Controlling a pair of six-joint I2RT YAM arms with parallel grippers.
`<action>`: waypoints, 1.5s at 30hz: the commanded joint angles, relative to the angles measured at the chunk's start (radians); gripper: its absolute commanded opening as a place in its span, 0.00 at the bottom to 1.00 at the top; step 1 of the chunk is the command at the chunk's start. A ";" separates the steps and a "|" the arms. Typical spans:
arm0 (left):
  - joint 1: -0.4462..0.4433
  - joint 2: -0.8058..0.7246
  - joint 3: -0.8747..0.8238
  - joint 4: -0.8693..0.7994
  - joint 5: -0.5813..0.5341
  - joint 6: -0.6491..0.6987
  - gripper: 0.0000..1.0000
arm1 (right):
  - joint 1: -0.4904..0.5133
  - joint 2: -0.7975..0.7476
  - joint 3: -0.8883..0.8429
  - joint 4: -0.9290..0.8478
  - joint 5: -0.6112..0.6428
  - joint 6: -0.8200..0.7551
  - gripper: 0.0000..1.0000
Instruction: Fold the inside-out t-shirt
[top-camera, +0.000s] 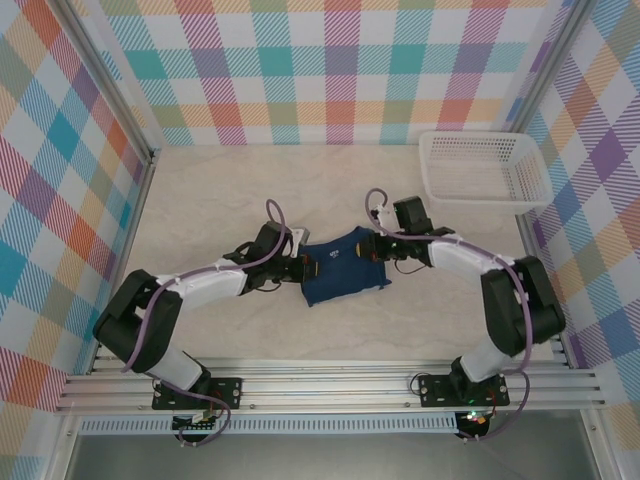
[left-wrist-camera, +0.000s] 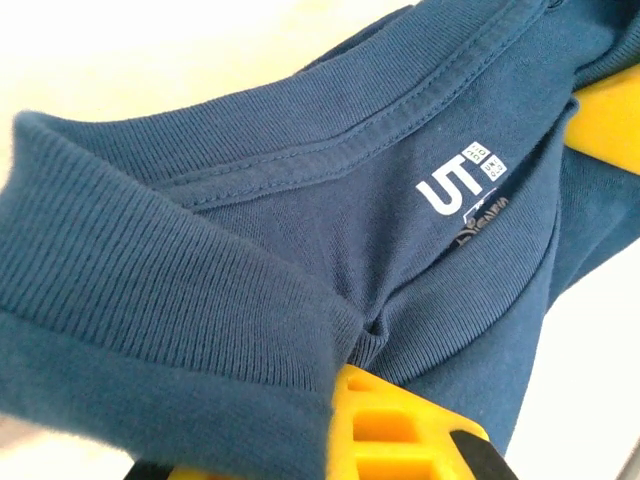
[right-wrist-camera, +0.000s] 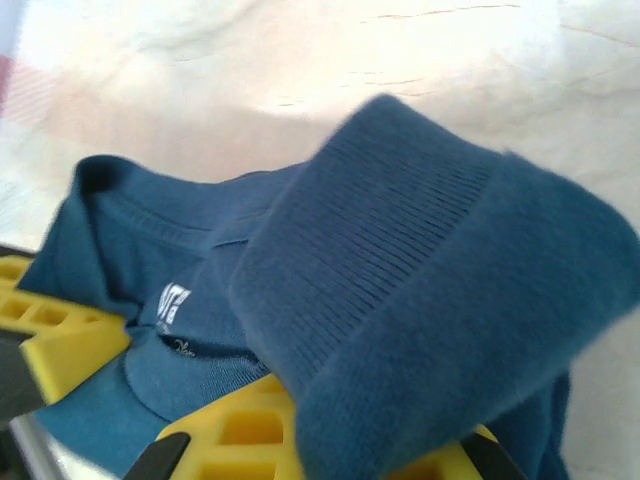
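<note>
Plainly, the t-shirt (left-wrist-camera: 250, 260) bears a white "UT" neck label (left-wrist-camera: 447, 185).

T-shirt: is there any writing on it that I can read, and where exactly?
"UT": white print inside the neck of the t-shirt.
Small white square mark beside it: too small to read.
Dark line of writing under it: too blurred to read.
</note>
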 joint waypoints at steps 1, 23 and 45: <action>-0.001 0.069 -0.011 0.014 -0.062 -0.011 0.04 | -0.004 0.099 0.091 -0.149 0.140 -0.030 0.05; -0.039 -0.125 0.085 -0.126 0.064 -0.064 0.62 | 0.030 0.008 0.148 -0.171 -0.030 0.038 0.43; -0.108 -0.158 -0.067 -0.171 -0.128 -0.077 0.62 | -0.041 -0.012 0.080 -0.316 0.020 0.002 0.40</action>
